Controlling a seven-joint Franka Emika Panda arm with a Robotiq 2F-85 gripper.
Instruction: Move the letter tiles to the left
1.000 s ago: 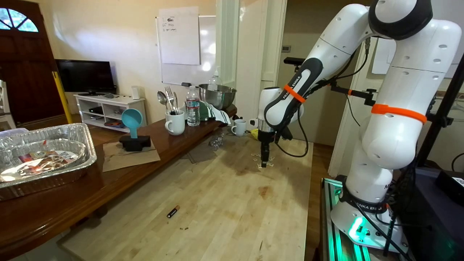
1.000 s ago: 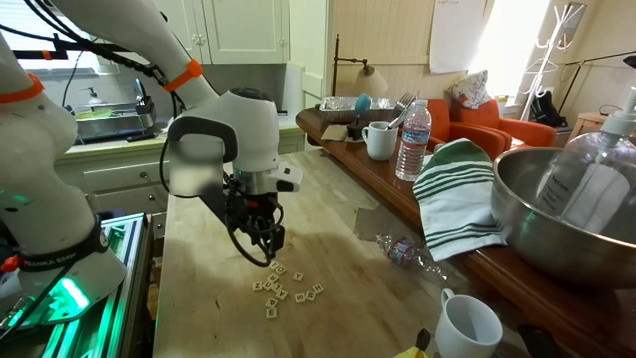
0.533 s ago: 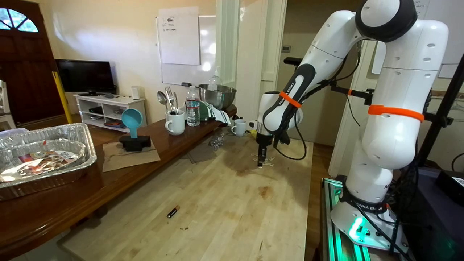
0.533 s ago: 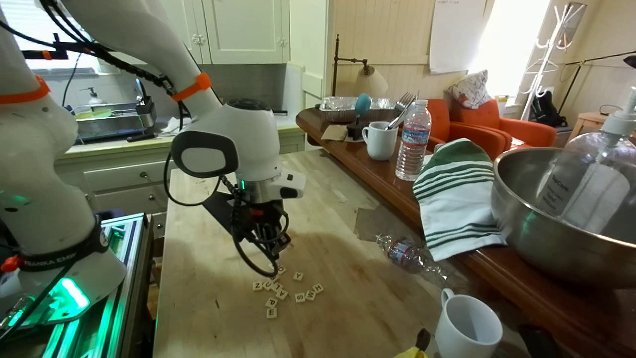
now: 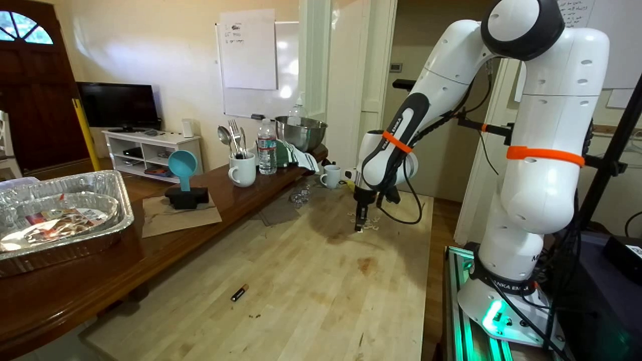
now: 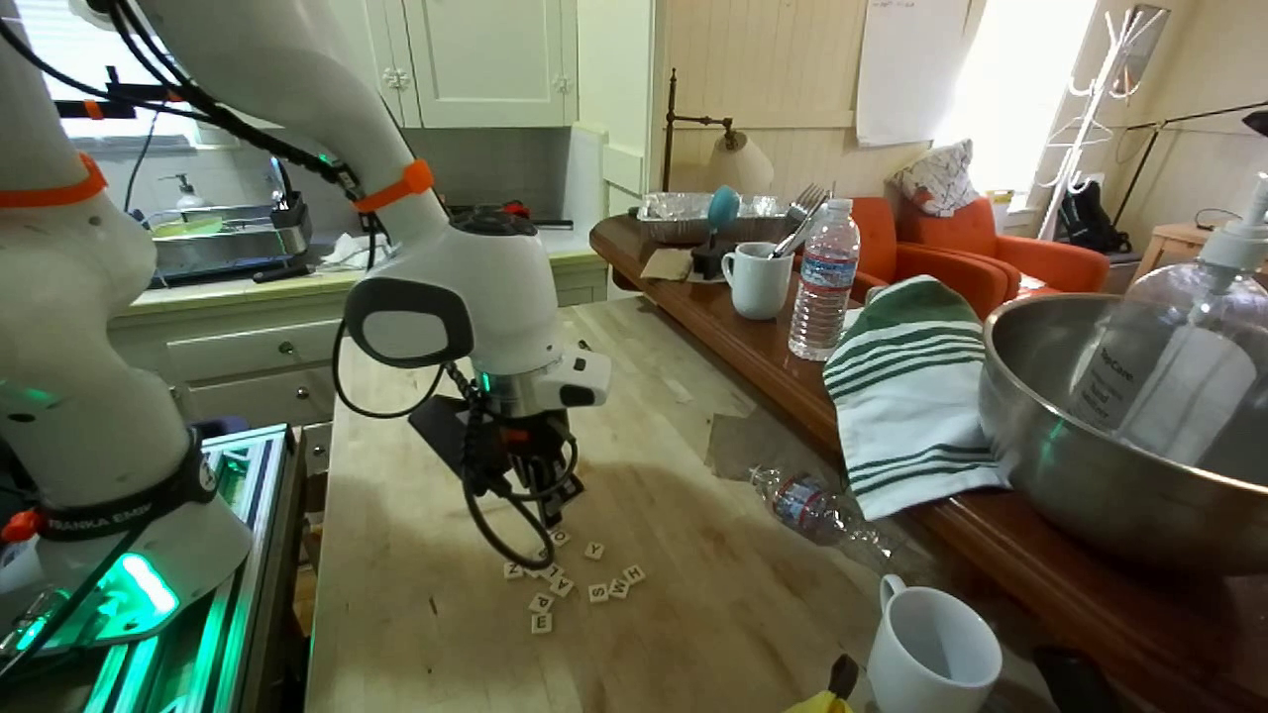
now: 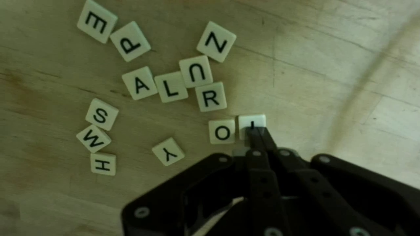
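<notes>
The letter tiles point(image 6: 541, 623) are small, pale squares with black letters, scattered in a loose cluster on the light wood table. In the wrist view, my gripper point(image 7: 255, 130) has its two fingertips pressed together with no gap. They overlap the lower part of one tile point(image 7: 259, 119), whose letter is partly covered; whether they touch it I cannot tell. Just beside it lies the O tile point(image 7: 221, 131), and a Y tile point(image 7: 168, 151) sits farther left. Low over the table at the cluster's edge, the gripper point(image 5: 359, 229) points downward in an exterior view.
A battery point(image 5: 239, 293) lies on the table. A white mug point(image 6: 936, 644), a yellow item with a dark stem point(image 6: 822, 703) and a crushed plastic bottle point(image 6: 807, 505) are beyond the tiles. The raised dark wood counter point(image 6: 773, 366) runs along the table's side.
The arm has come down, and the gripper has shifted slightly toward the cluster, now covering tiles visible before in an exterior view. Its jaws have come together. The visible tiles have stayed put.
</notes>
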